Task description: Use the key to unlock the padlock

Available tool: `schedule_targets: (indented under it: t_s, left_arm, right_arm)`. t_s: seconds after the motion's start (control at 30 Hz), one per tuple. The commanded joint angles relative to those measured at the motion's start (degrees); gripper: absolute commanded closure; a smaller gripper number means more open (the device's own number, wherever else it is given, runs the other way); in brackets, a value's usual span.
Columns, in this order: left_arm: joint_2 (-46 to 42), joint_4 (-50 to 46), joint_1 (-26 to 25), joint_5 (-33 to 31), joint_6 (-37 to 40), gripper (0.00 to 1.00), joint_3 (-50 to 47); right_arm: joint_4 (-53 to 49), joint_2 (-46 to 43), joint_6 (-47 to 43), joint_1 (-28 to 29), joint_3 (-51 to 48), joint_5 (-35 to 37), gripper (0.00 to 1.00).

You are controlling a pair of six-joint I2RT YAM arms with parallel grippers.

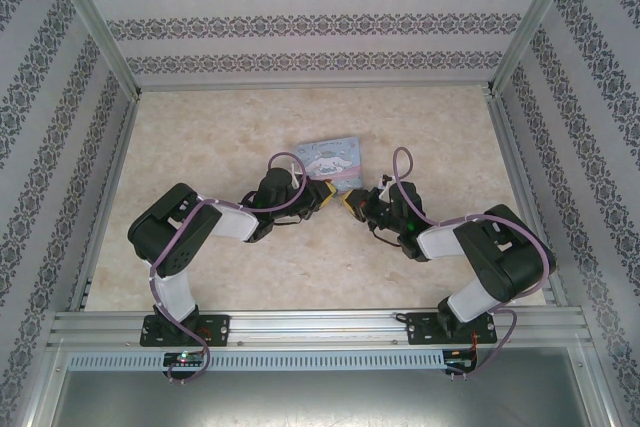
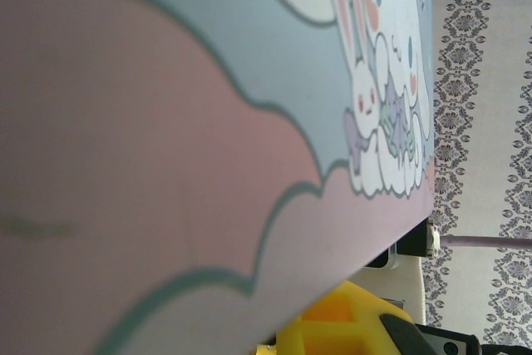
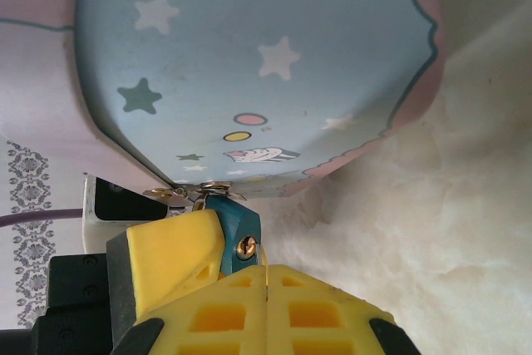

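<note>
The small teal padlock (image 3: 237,220) hangs from the metal hasp (image 3: 204,194) of the cartoon tin (image 3: 266,64), its brass keyhole (image 3: 247,245) facing my right gripper (image 3: 267,268). That gripper is shut on the key (image 3: 265,257), a thin sliver that shows between the yellow fingertips and reaches the keyhole. A yellow finger (image 3: 170,255) of my left gripper presses on the padlock's left side. In the top view the left gripper (image 1: 322,195) and the right gripper (image 1: 350,207) meet tip to tip just in front of the tin (image 1: 330,155). The padlock's shackle is mostly hidden.
The tin's pink and blue lid (image 2: 208,122) looms very close in the left wrist view, over one yellow finger (image 2: 349,322). The cream marbled tabletop (image 1: 200,137) is walled by patterned panels (image 1: 60,147) and metal frame posts (image 1: 95,22).
</note>
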Motion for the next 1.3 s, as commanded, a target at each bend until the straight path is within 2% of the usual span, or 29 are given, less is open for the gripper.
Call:
schedule_targets:
  t_s: [0.0,0.63,1.27]
  left_arm:
    - [0.58,1.27,-0.84,0.87,1.25,1.00,1.35]
    - [0.69,0.19,-1.01,0.41,1.98,1.00,1.77]
    - [0.37,5.55,-1.21,2.65,-2.73,1.00,1.00]
  right_arm:
    - [1.43,-1.26,0.08,-0.06,2.00,-1.84,1.00]
    - [-0.27,-2.56,-0.71,-0.11,1.99,-2.32,1.00]
    - [3.49,1.42,-3.08,-2.61,2.74,-4.65,1.00]
